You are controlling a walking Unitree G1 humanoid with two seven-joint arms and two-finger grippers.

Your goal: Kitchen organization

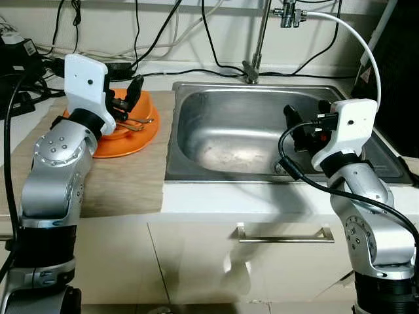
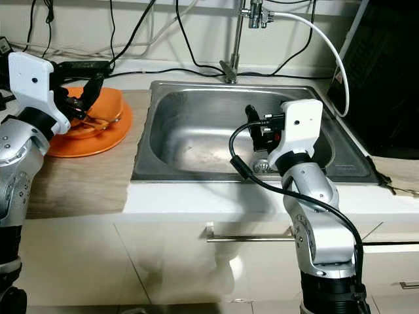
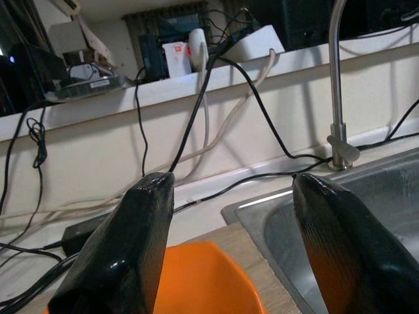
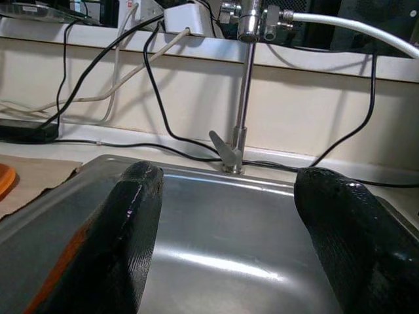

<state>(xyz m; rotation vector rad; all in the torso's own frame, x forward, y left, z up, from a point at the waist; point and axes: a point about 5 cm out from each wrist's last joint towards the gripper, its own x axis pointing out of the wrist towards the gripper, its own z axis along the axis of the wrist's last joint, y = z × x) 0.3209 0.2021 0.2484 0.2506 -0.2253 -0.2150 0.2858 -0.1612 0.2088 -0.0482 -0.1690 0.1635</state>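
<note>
Beneath the spread left end effector (image 1: 131, 98) lies the orange plate (image 1: 134, 139).

Black cables (image 1: 196, 69) along back wall; white hose (image 1: 357, 39) from tap fitting; cabinet handle (image 1: 285, 237) below counter.

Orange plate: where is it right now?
The orange plate sits on the wooden counter to the robot's left of the steel sink, under the open left gripper.
</note>
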